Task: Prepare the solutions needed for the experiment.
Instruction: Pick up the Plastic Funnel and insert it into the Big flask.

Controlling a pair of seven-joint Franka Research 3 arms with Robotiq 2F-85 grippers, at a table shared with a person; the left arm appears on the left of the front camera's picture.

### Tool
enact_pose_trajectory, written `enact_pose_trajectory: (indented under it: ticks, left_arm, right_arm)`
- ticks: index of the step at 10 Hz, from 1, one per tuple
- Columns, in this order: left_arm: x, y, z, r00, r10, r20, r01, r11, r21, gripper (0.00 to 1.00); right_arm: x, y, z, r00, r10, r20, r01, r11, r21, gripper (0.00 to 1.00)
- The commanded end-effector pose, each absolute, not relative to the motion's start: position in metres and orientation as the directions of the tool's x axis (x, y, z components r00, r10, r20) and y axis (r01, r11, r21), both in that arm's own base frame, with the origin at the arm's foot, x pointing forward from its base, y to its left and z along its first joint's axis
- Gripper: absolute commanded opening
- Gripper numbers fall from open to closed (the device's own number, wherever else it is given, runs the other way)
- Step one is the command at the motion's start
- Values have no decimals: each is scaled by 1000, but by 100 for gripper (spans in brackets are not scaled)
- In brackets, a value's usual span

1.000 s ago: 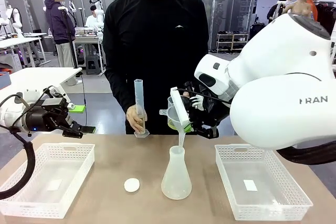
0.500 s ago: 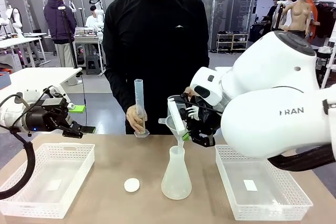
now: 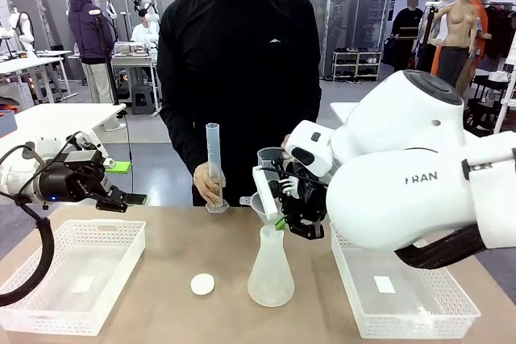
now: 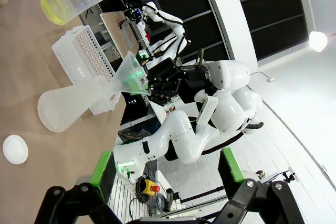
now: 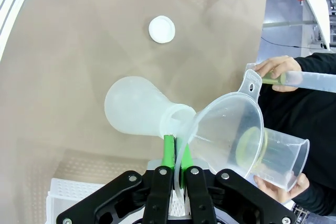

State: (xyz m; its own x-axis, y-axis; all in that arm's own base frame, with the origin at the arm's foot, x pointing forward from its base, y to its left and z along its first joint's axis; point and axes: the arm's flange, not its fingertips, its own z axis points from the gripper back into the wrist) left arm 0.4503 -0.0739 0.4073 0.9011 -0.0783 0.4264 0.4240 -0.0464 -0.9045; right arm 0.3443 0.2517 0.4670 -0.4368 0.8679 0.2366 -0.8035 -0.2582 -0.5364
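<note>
The solutions [image 4: 54,8], a shallow pale yellow-green layer, lie in the bottom of a clear plastic beaker [image 5: 281,156]. The person's hand [image 5: 278,188] holds it upright beside the funnel's wide mouth. The right end effector [image 5: 176,148] is clenched on the translucent cone-shaped funnel [image 5: 226,127], whose spout meets the mouth of the frosted conical flask [image 5: 137,107] on the matte brown tabletop [image 5: 79,51]. The left end effector [image 4: 167,174] hangs released, its 2 green pads wide apart. In the front view the right end effector hides most of the beaker, and I cannot tell whether liquid is flowing.
</note>
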Motion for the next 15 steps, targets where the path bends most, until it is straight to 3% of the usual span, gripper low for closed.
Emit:
enact_pose_trajectory:
  ticks: [1,7,8,9,10,11,12,13,14,15]
  left_arm:
    - [447,-75,409,900,-76,429,427,-40,-903,100]
    - [447,-75,409,900,-76,429,427,-40,-903,100]
    - [447,-75,409,900,-76,429,427,-40,-903,100]
    - [447,-75,409,900,-76,429,427,-40,-903,100]
    - [447,-75,409,900,-76,429,427,-40,-903,100]
    - [447,-75,409,900,-76,429,427,-40,-903,100]
    - [447,-75,409,900,-76,429,427,-40,-903,100]
    - [447,-75,409,900,-76,429,427,-40,-903,100]
    - [447,-75,409,900,-76,429,427,-40,-903,100]
    - [447,-75,409,900,-76,429,427,-40,-903,100]
  right_arm:
    - [356,253,456,-478,838,265,-791,-278,-545,4]
    - [366,256,443,-456,855,247,-797,-269,-540,4]
    - [366,256,442,-457,854,247,-797,-270,-540,22]
    - [365,255,442,-455,857,242,-796,-270,-542,22]
    - [365,253,441,-449,861,238,-797,-266,-543,41]
    - [363,252,441,-453,861,233,-794,-270,-544,27]
    - [361,252,442,-452,861,233,-793,-268,-546,59]
    - [359,251,443,-448,863,233,-795,-266,-545,46]
    - [358,250,442,-429,880,205,-804,-269,-531,78]
    - [358,256,444,-433,870,233,-807,-260,-530,78]
